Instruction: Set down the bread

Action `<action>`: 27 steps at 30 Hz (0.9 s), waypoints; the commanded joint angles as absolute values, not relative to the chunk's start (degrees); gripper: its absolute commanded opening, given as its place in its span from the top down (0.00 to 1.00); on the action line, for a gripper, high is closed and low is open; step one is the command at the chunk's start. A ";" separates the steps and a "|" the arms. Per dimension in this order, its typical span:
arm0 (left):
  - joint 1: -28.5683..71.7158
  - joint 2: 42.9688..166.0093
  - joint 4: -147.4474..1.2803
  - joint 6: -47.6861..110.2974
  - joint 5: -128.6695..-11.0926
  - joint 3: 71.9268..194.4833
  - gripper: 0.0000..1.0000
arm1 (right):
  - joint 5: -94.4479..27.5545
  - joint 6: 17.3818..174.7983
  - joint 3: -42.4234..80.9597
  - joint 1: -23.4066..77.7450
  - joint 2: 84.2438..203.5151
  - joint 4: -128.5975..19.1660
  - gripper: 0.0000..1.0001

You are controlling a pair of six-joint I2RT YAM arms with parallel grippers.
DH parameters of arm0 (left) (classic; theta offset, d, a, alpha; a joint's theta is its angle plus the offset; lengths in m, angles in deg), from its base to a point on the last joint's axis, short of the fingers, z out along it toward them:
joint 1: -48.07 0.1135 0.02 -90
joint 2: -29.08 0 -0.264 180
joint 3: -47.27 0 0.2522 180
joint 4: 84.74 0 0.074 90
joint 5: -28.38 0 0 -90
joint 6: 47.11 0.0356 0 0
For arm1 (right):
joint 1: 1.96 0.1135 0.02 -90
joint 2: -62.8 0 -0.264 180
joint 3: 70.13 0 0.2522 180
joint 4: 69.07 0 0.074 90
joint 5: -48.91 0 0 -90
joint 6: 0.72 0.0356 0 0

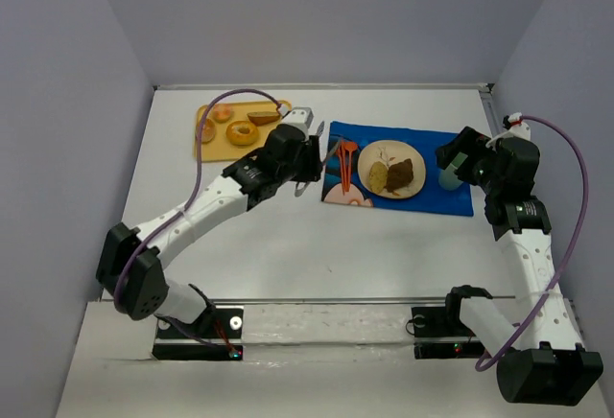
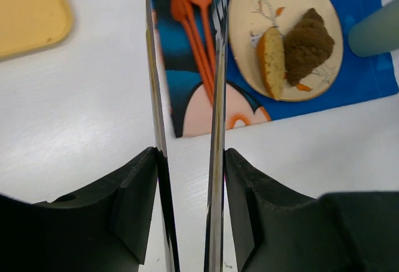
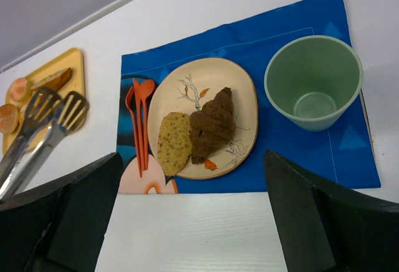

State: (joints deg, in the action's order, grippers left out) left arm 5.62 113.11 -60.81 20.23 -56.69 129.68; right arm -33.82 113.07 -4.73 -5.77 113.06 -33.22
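Observation:
My left gripper [image 1: 299,154] [image 2: 190,160] is shut on metal tongs [image 1: 319,152] [image 2: 216,66], whose two arms stand slightly apart and hold nothing. The tong tips hover over the left edge of the blue placemat [image 1: 436,199], by the orange cutlery [image 2: 196,16]. A beige plate [image 1: 369,153] [image 3: 187,82] on the mat holds a seeded bread slice [image 1: 378,176] [image 3: 173,142] [image 2: 272,60] and a dark brown croissant [image 1: 402,173] [image 3: 212,125] [image 2: 308,41]. My right gripper [image 1: 459,159] [image 3: 193,181] is open and empty, above the mat's right end.
A yellow tray [image 1: 213,147] at the back left holds a doughnut [image 1: 241,132], another bread slice [image 1: 264,117] and more pastries. A green cup [image 1: 448,180] [image 3: 313,82] stands on the mat right of the plate. Purple walls enclose the white table.

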 commanded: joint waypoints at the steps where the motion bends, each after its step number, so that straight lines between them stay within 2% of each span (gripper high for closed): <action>1: 6.41 101.97 -57.63 11.44 -39.95 119.17 0.43 | -33.79 113.01 -4.42 -6.09 112.28 -34.39 0.00; 7: 6.68 95.18 -58.50 2.39 -39.29 103.87 0.39 | -33.70 113.27 -4.42 -6.09 112.28 -34.31 0.00; 12: 6.76 93.68 -59.82 -1.49 -40.96 97.25 0.37 | -33.27 113.27 -4.33 -6.09 112.81 -34.31 0.00; 13: 6.68 93.68 -59.73 -2.11 -40.97 95.94 0.35 | -33.18 113.27 -4.33 -6.09 112.98 -34.31 0.00; 14: 6.68 93.33 -59.29 -3.25 -40.97 95.49 0.26 | -33.00 113.36 -4.25 -6.09 113.07 -34.39 0.00; 19: 6.76 90.17 -56.75 -3.17 -40.98 96.01 0.10 | -32.91 113.36 -4.25 -6.09 113.07 -34.31 0.00; 20: 6.76 88.95 -55.18 -2.91 -40.18 96.80 0.01 | -32.74 113.44 -4.25 -6.09 112.99 -34.31 0.00; 27: 6.76 87.09 -47.43 1.22 -30.70 110.50 0.01 | -33.88 113.53 -4.33 -6.09 110.61 -34.31 0.00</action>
